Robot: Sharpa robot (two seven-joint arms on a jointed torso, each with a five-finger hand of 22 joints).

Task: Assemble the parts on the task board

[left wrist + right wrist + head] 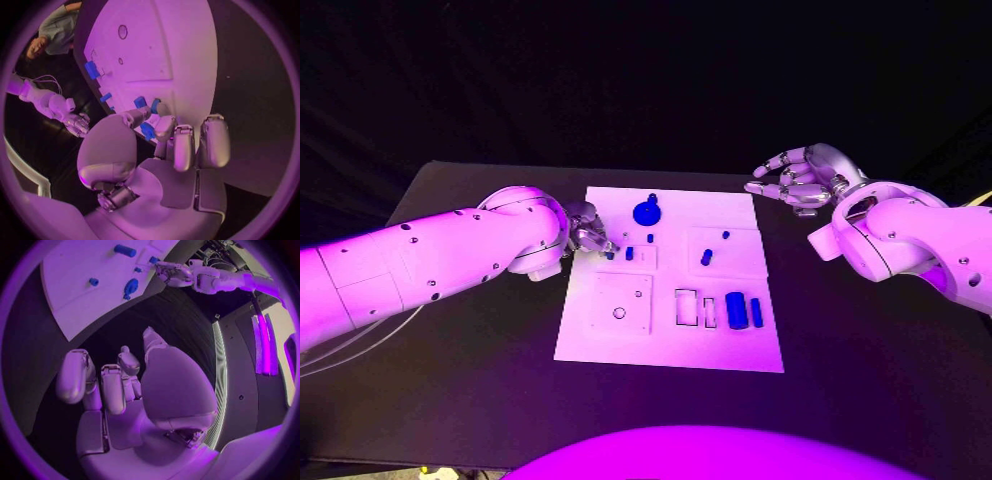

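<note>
The white task board [668, 345] lies mid-table. My left hand [589, 232] rests at the board's left edge, and its thumb and a finger pinch a small blue part [147, 131] just above the board [162, 55]. A round blue knob [648, 211] stands near the far edge. Small blue pegs [707, 257] stand in the middle, and two longer blue blocks [736, 310] lie at the near right. My right hand [798, 178] hovers off the board's far right corner. In the right wrist view that hand [131, 385] has its fingers apart with nothing in them.
A square recess with a round hole [620, 305] and narrow rectangular slots [687, 306] sit in the board's near half. The black table [473, 380] spreads on all sides. The far-off left hand [172, 272] appears in the right wrist view.
</note>
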